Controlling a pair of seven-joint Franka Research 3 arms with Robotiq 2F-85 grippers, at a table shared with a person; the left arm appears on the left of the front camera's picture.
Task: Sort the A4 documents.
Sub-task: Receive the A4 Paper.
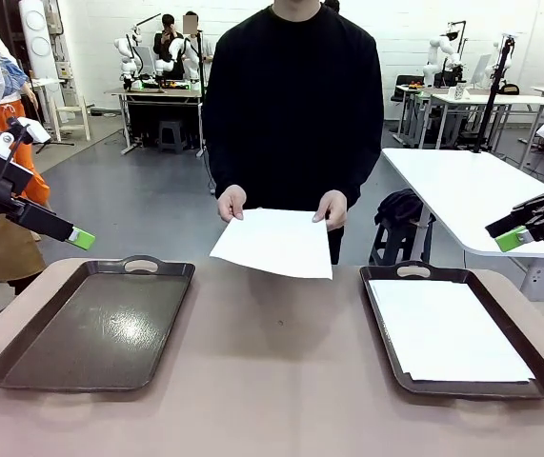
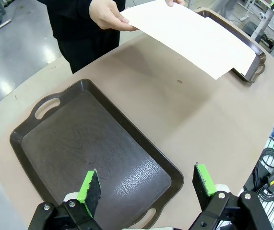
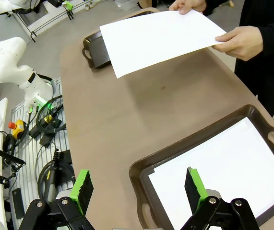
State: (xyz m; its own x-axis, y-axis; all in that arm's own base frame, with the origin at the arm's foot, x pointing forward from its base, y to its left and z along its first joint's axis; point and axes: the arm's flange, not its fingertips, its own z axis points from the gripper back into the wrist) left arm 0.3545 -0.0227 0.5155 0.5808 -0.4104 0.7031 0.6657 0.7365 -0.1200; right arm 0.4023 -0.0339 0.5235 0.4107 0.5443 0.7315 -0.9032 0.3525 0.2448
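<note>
- Step in hand, as judged: handover. A person at the far edge of the surface (image 1: 281,381) holds one white A4 sheet (image 1: 273,242) out over that edge, one hand (image 1: 231,203) at each far corner of the sheet, near edge tipped down toward the robot's side.
- The held sheet is in the air, not resting on the surface; it hangs between the two trays, roughly mid-way along the far edge.
- Right tray (image 1: 382,324), toward the right near corner: already carries a stack of white A4 documents (image 1: 448,330), lying flat inside the rim. How many sheets are in it cannot be told.
- Left tray (image 1: 24,367), toward the left near corner: dark, bare bottom, nothing in it.
- Left gripper (image 2: 146,186): fingers released, spread wide, nothing between them; it hovers above the near end of the left tray, well apart from the held sheet.
- Right gripper (image 3: 136,186): fingers released, spread wide, grasping nothing; it hovers by the right side of the right tray.
- Progress, as judged: part done, since one tray has paper and one sheet is on offer.
- Next move calls for: one arm to reach to the middle of the far edge, bring its fingers edge-on to the sheet's free near edge, and close on it before the person lets go.
- Caution: a thin sheet will flex and droop; a pinch near a corner may let it fold. Which tray it belongs in cannot be read, as no print is visible.
</note>
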